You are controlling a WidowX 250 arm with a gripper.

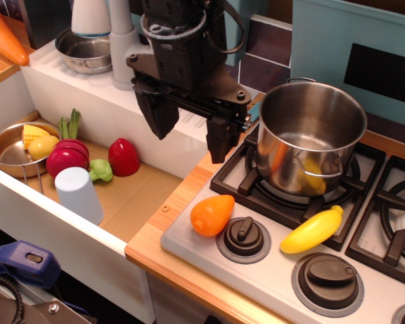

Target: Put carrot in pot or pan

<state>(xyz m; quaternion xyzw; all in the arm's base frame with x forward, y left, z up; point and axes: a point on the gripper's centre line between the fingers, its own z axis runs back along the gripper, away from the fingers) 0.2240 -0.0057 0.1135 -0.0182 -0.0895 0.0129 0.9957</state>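
**Carrot on stove edge, claw empty above it**

Knobs sit nearest you along the front of the stove, and the carrot lies just left of the first one, touching or nearly touching it, blunt end toward the wooden counter

Your gripper hangs above and a bit behind the carrot, jaws spread wide, nothing held. Both fingers point down, so you're roughly set for a top grasp

How I'd run it:
- shift forward and slightly right until the carrot is centred between the fingers
- line the jaws up across the short width, not the long axis; it's glossy and egg-shaped, likely to squirt out of an end-on pinch
- watch the right finger against the knob on the way down, clearance looks tight
- close around the fat middle, lift straight up

The pot stands on the left burner, right of and behind the carrot, open top, nothing blocking it. Lift clear of its rim before you traverse

Ignore the yellow banana toy between the knobs, and the long carrot top left
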